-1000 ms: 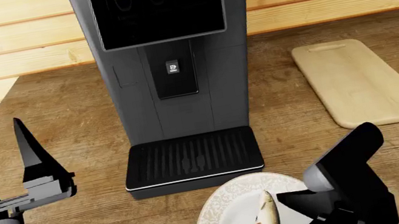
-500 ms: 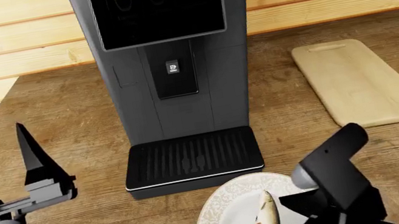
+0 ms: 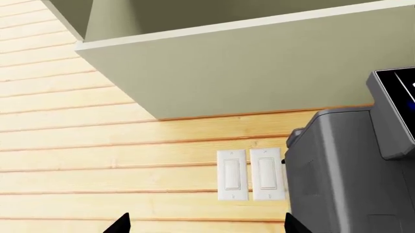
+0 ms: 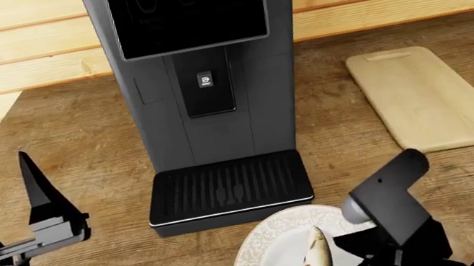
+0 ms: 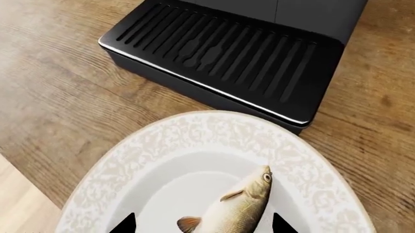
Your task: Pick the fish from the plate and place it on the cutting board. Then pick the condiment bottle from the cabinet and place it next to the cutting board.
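Note:
The silvery fish (image 5: 241,205) lies in the patterned white plate (image 5: 194,130) at the counter's near edge. My right gripper (image 5: 201,225) is open just above it, a fingertip on each side of the fish's rear half with gaps between. From the head camera the fish (image 4: 317,258) and plate (image 4: 256,255) sit under my right arm. The pale cutting board (image 4: 428,96) lies bare at the far right. My left gripper (image 3: 206,225) is open and holds nothing, raised at the left and facing the wall. The condiment bottle is out of view. The cabinet (image 3: 246,63) shows its underside and part of its open inside.
A tall dark coffee machine (image 4: 202,73) stands mid-counter, its black drip tray (image 5: 227,48) just behind the plate. Two white light switches (image 3: 250,174) sit on the wooden wall beside the machine. One left finger (image 4: 36,189) points up over the left counter.
My right arm has swung left and down over the plate, bringing its wrist closer above the fish. The left gripper has sunk slightly. The fish has not moved.

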Available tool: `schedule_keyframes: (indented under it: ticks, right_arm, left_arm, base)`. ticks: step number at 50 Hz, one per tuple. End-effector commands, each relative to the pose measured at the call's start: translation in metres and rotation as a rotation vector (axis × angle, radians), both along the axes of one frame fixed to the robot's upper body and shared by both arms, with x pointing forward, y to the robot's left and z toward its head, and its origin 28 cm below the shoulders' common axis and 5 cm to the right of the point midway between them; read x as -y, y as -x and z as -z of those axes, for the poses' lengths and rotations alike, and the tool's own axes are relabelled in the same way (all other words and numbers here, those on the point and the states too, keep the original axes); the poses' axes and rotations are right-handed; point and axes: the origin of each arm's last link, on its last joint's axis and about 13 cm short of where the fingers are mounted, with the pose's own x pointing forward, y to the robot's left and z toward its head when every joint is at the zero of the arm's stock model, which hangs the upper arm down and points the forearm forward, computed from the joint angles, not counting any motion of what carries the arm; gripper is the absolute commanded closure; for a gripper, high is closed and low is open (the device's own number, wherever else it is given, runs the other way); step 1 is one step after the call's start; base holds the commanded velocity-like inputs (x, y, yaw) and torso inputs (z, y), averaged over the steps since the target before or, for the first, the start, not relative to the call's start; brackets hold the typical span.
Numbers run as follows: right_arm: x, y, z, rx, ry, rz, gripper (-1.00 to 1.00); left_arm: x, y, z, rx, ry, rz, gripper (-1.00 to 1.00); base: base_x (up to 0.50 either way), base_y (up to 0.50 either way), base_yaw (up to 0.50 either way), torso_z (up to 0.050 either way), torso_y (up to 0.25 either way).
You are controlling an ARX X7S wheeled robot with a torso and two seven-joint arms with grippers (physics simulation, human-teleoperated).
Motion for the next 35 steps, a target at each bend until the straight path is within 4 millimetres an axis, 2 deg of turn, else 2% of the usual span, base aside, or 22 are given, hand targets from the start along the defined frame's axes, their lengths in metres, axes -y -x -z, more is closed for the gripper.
schedule_keyframes:
  ticks: [1, 35]
  right_arm:
    - [0.0009, -0.0006, 0.002, -0.023, 0.014, 0.004, -1.0]
    - [-0.007, -0.0053, 0.0059, -0.038, 0.104, -0.027, -1.0]
  left_arm:
    - [-0.0001, 0.0011, -0.0002, 0.0, -0.002, -0.001, -1.0]
    - [-0.0021, 0.0011, 0.003, -0.006, 0.009, 0.002, -1.0]
  base:
    - [0.0, 0.0, 0.0, 0.0, 0.0]
    - [0.0, 0.0, 0.0, 0.0, 0.0]
